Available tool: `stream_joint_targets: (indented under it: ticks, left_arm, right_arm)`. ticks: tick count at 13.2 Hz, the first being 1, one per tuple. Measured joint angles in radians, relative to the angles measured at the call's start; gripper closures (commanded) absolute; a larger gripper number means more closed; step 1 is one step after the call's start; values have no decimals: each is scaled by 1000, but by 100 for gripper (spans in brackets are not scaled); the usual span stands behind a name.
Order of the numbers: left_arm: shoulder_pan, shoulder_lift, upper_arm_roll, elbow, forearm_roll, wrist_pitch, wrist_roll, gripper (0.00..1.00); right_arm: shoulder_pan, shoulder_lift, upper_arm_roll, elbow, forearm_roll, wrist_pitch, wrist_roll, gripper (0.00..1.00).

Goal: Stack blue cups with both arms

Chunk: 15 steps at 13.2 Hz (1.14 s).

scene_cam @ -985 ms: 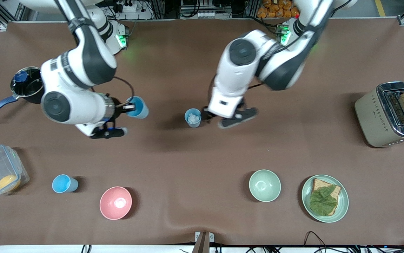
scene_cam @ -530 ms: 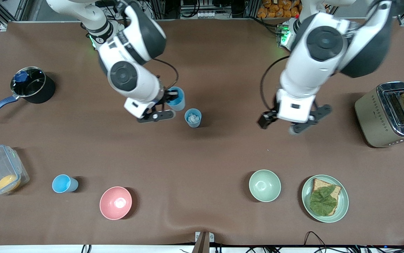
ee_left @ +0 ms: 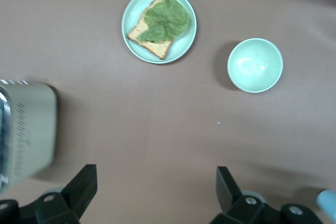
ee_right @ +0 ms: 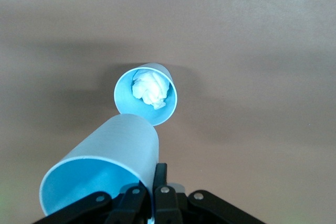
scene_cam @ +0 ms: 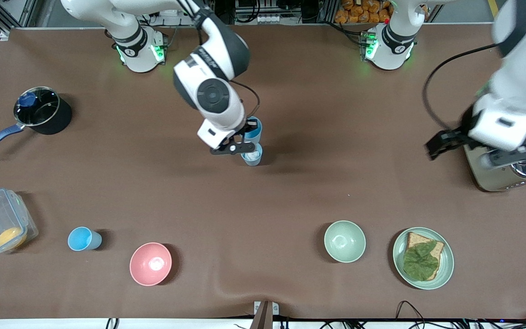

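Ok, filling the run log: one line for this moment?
right end effector: holds blue cup over standing cup | left end effector: open over toaster

The front view looks down from high across the whole table, facing the arm bases. Each wrist view looks down closer (the left shares the pale green bowl; the right the standing blue cup).

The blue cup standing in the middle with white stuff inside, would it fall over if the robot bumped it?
Probably yes. The standing cup looks small, thin and plastic, so likely light, and the white wad inside seems to add little weight. It may slide or tip, then roll. The right gripper holds another blue cup just above it.
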Motion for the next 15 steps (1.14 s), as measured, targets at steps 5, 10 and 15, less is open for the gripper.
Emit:
stream_joint_targets:
  ticks: [5, 10, 15]
  left_arm:
    - [32, -23, -4, -1, 0, -46, 90, 0]
    - [8, -62, 72, -1, -1, -66, 175, 0]
    - [-4, -74, 120, -6, -18, -89, 209, 0]
  right_arm:
    - [7, 27, -12, -17, -13, 57, 11, 100]
    - [-7, 63, -23, -21, -13, 108, 23, 100]
    - [-6, 81, -20, -21, -12, 110, 63, 91]
